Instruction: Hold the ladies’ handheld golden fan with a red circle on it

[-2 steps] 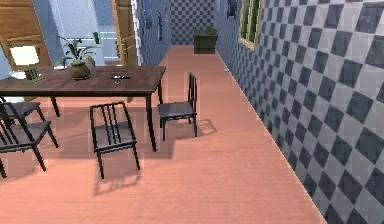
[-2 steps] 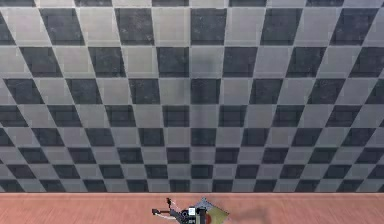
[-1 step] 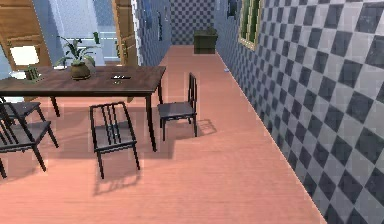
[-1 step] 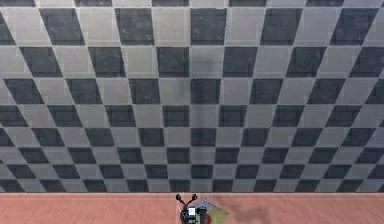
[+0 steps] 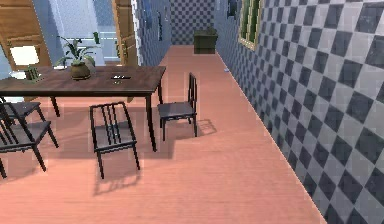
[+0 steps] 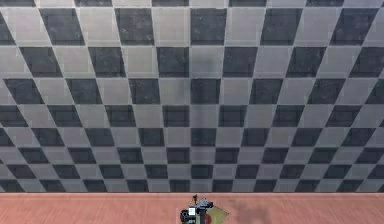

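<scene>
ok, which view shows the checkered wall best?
Arm side view: it faces the checkered wall square-on, down to the floor. The forward view catches the same wall at a steep angle along its right side, receding ahead.

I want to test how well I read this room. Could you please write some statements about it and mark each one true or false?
1. A potted plant stands on the dark dining table. True.
2. The wall in the arm side view is plain white. False: it has a checkered pattern of dark and light grey squares.
3. The chairs at the table are dark. True.
4. The floor is covered with green carpet. False: it is bare and reddish pink.
5. The gripper appears at the bottom of the arm side view, over the strip of floor below the wall. True.
</scene>
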